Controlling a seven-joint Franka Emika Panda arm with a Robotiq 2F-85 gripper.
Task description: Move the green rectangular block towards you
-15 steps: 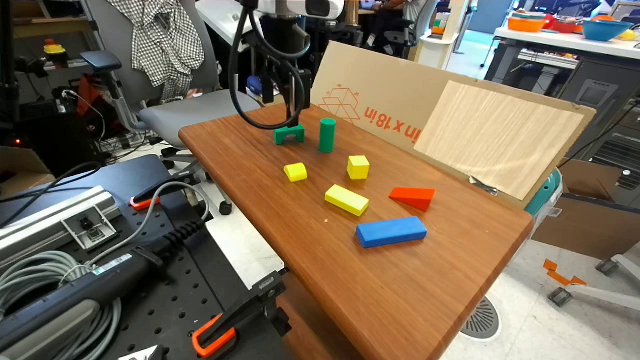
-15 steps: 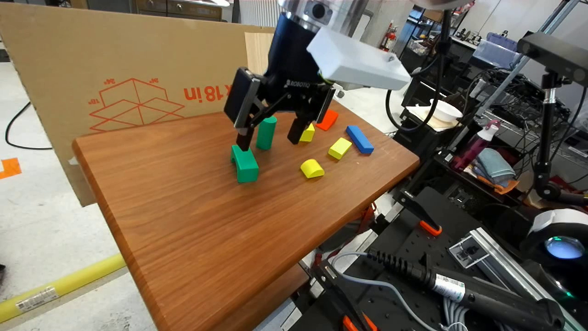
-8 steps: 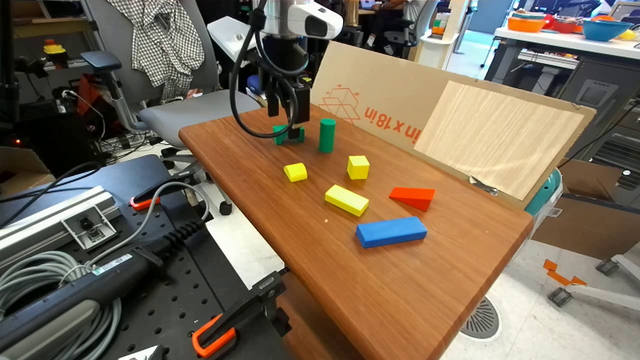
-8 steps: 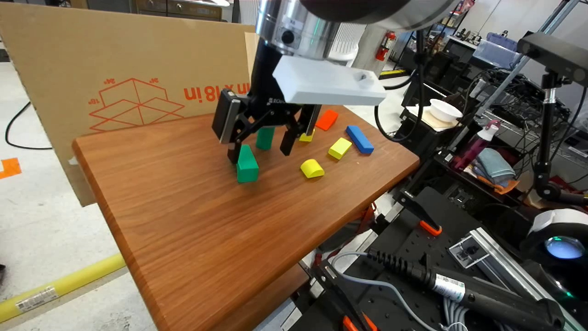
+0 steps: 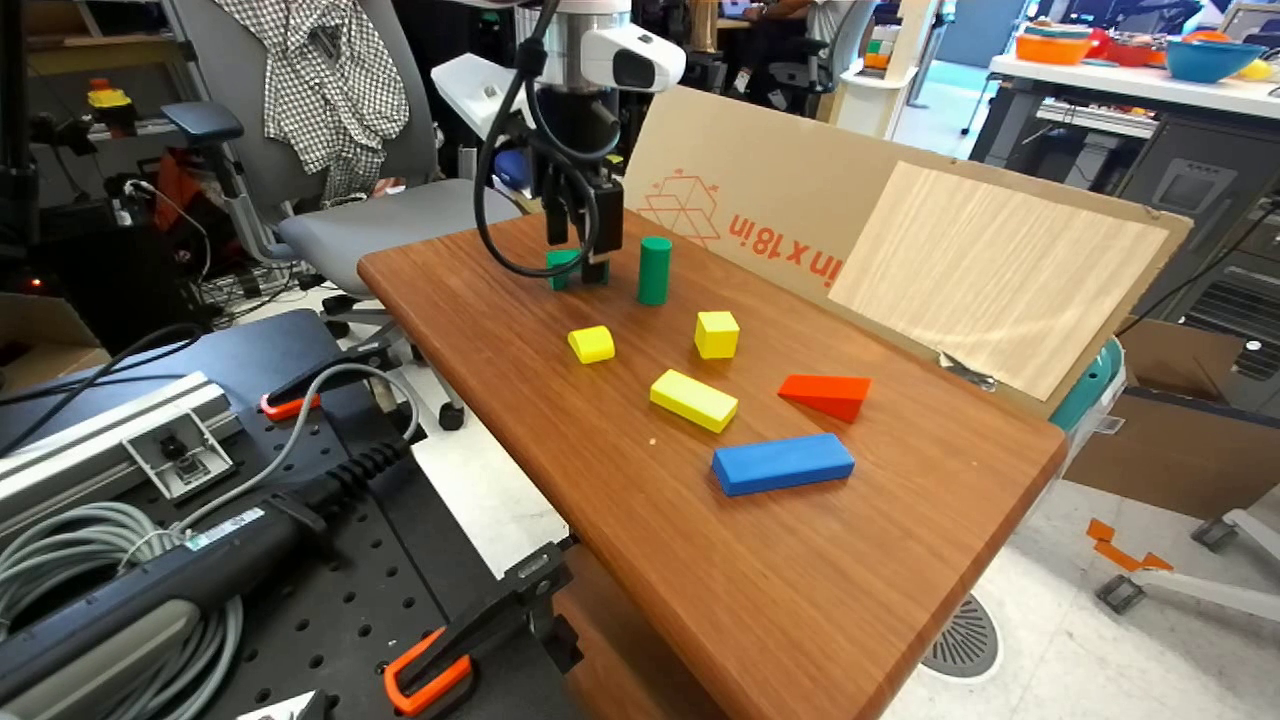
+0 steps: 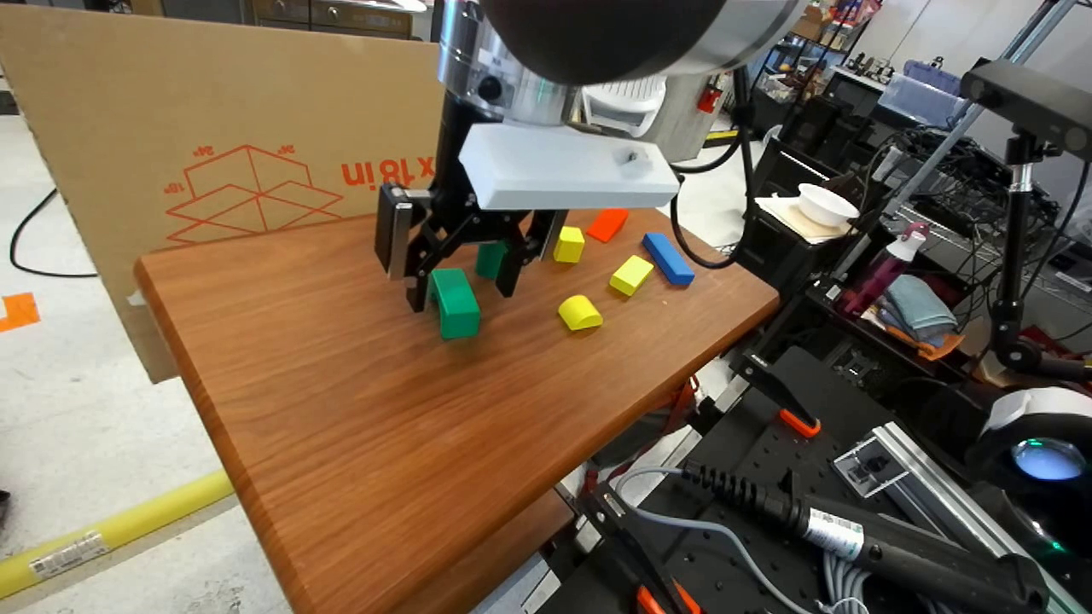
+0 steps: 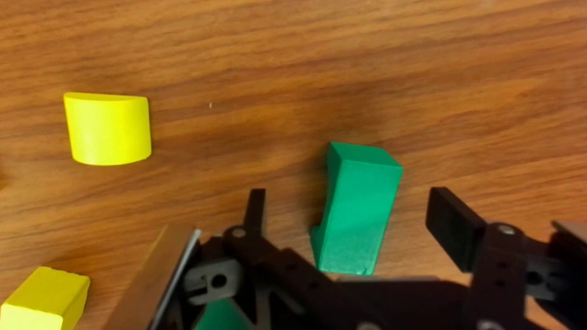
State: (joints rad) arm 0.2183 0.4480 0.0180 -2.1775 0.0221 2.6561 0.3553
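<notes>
Green rectangular block (image 7: 360,213): is lying on the table (image 6: 341,409), near the green cylinder (image 5: 654,271). Tool (image 6: 461,292): is standing spread, fingers (image 7: 451,224) flanking the block, clear of it, one cylinder-side. Grasp, presumably: is calling for straight lowering, even closing, no drift toward the cylinder.

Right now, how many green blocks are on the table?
2. In the wrist view, the low block shows between the jaws of the open pincer. In an exterior view, the cylinder stands upright to its right. I see no others.
</notes>
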